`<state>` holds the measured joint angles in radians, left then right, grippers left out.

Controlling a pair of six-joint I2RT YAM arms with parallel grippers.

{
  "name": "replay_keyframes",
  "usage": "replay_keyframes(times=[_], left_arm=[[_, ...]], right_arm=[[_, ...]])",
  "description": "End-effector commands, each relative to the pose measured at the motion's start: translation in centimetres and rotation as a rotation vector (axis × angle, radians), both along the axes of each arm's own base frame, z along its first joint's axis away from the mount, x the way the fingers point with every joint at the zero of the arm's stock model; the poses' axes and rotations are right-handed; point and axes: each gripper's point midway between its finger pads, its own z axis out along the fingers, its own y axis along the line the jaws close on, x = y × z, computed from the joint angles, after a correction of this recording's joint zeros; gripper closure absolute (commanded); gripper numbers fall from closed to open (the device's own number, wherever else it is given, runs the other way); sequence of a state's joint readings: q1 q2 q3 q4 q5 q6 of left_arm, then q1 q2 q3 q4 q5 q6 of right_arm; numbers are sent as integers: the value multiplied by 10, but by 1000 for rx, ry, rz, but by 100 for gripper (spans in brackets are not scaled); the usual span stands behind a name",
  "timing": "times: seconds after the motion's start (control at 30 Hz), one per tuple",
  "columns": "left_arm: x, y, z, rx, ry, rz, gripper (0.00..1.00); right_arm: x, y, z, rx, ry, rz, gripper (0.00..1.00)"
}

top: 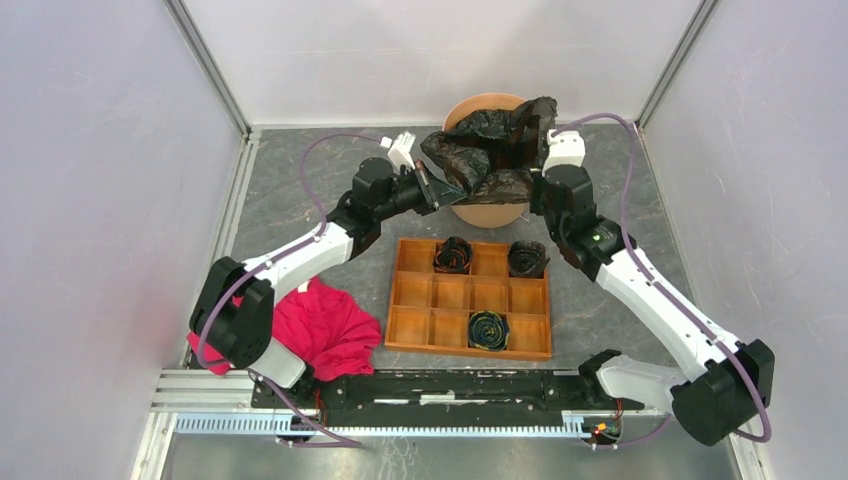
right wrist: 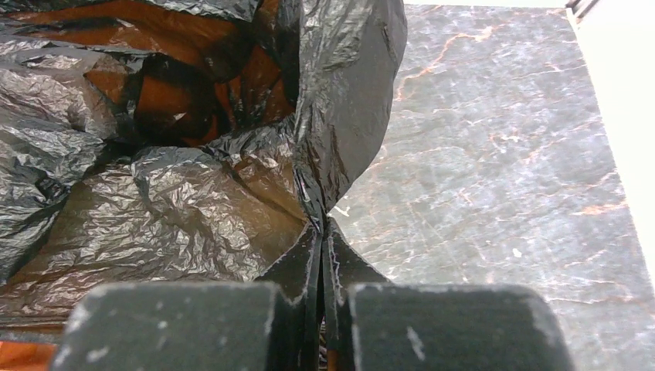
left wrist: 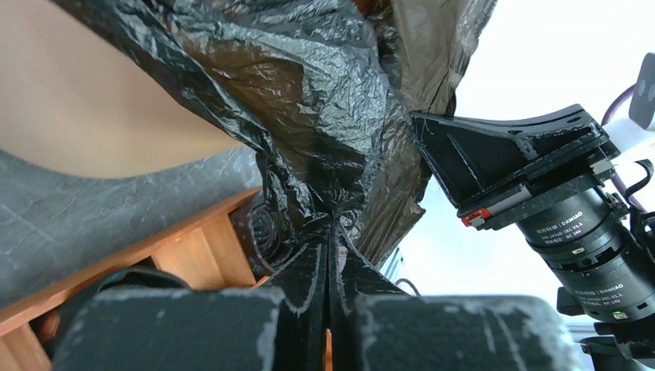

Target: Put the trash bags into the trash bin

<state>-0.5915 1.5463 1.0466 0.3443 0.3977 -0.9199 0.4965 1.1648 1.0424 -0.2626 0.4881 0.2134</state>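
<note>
The trash bag [top: 490, 150], wrinkled glossy black film, lies bunched over the mouth and front of the round orange trash bin [top: 478, 101] at the back of the table. On the bag's left edge my left gripper [top: 432, 186] is shut, and the wrist view shows a pinch of film [left wrist: 309, 100] between its closed tips [left wrist: 332, 220]. My right gripper [top: 537, 165] is shut on the bag's right edge; in its wrist view the closed tips [right wrist: 319, 222] pinch a fold of the film [right wrist: 154, 209]. The bin's orange inside [right wrist: 158, 97] shows past the folds.
A wooden tray of square compartments [top: 400, 300] lies in front of the bin, with three dark rolls [top: 452, 255] [top: 527, 258] [top: 488, 328] in it. A red cloth [top: 325, 325] lies by the left arm's base. White walls close in the sides and back.
</note>
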Motion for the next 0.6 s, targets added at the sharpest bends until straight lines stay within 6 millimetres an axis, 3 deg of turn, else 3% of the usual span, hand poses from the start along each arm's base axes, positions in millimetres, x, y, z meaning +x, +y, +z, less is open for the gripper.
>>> replay_keyframes(times=[0.0, 0.13, 0.4, 0.5, 0.57], left_arm=[[-5, 9, 5, 16, -40, 30, 98], [5, 17, -15, 69, -11, 97, 98], [26, 20, -50, 182, 45, 154, 96], [30, 23, -56, 193, 55, 159, 90], [32, 29, -57, 205, 53, 167, 79]], right_arm=[[6, 10, 31, 157, -170, 23, 100], [12, 3, 23, 190, -207, 27, 98], [21, -11, -15, 183, -150, 115, 80], [20, -6, -11, 230, -153, 158, 79], [21, -3, -7, 237, -149, 181, 77]])
